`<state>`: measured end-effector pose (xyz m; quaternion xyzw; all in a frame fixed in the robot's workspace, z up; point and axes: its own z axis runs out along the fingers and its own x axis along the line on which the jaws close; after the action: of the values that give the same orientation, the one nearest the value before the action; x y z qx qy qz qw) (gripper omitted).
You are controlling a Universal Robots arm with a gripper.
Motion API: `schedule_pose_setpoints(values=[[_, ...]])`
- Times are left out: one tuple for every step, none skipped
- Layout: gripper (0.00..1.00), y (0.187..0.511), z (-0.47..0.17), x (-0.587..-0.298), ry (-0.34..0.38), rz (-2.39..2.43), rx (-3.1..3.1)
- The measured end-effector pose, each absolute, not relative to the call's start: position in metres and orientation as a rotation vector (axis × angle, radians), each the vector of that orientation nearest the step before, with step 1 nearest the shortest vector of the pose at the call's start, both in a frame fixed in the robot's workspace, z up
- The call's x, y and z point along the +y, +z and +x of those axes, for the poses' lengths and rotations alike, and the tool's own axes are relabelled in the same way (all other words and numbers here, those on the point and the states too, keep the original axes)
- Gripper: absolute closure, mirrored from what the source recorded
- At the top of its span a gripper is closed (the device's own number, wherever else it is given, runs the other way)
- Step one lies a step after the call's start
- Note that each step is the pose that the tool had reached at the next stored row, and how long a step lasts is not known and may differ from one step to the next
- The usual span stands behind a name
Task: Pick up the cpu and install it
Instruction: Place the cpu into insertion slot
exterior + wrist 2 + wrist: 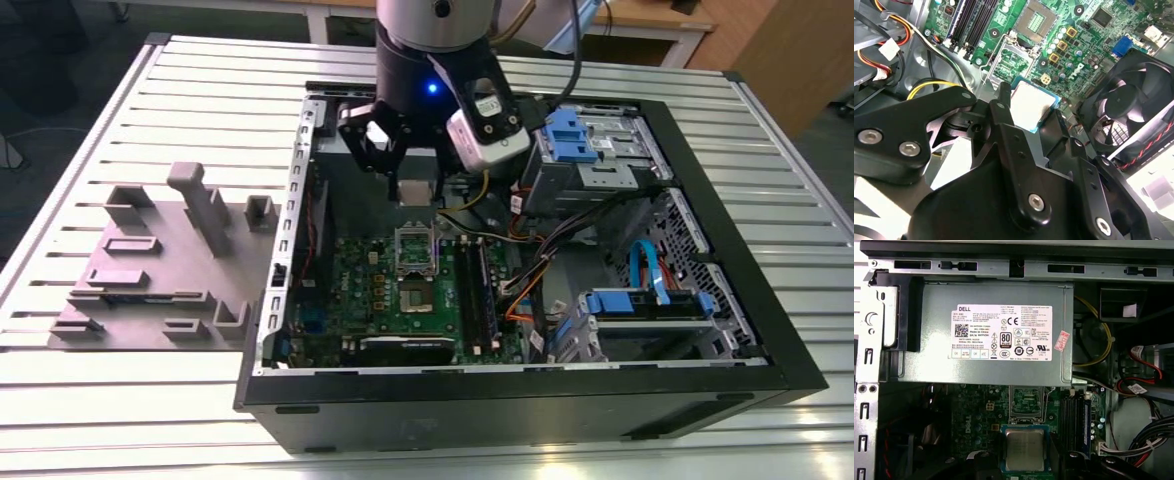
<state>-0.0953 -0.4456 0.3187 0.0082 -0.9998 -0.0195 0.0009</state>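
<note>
The cpu is a small silvery square chip hanging inside the open computer case, with my gripper shut on it. In the second wrist view the cpu sits between the black fingers, above the raised load plate and short of the bare socket. In the first wrist view the cpu hovers over the green board, just off the grey power box. In the exterior view the socket lies nearer the case front than the cpu.
A black fan stands close beside the gripper. Memory slots run alongside the socket. Blue drive cages and loose cables fill the exterior view's right of the case. A grey fixture block rests on the slatted table.
</note>
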Motion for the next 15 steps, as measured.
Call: schedule_pose_setpoints(values=[[0.53,0.318,-0.095,-0.446,-0.061,0.026,-3.139],[0.53,0.318,-0.095,-0.447,-0.061,0.026,-3.139],[0.53,0.317,-0.095,-0.447,-0.061,0.026,-3.139],[0.53,0.317,-0.095,-0.448,-0.061,0.026,-3.139],[0.53,0.316,-0.095,-0.45,-0.061,0.026,-3.139],[0.53,0.316,-0.095,-0.451,-0.061,0.026,-3.139],[0.53,0.315,-0.095,-0.453,-0.061,0.026,-3.139],[0.53,0.315,-0.095,-0.454,-0.061,0.026,-3.139],[0.53,0.314,-0.095,-0.455,-0.061,0.026,-3.139],[0.53,0.314,-0.095,-0.456,-0.061,0.025,-3.139],[0.53,0.313,-0.095,-0.457,-0.062,0.026,-3.139],[0.53,0.312,-0.095,-0.457,-0.062,0.025,-3.139],[0.53,0.312,-0.095,-0.458,-0.062,0.025,-3.139],[0.53,0.311,-0.095,-0.458,-0.061,0.025,-3.139],[0.53,0.311,-0.095,-0.458,-0.061,0.025,-3.139]])
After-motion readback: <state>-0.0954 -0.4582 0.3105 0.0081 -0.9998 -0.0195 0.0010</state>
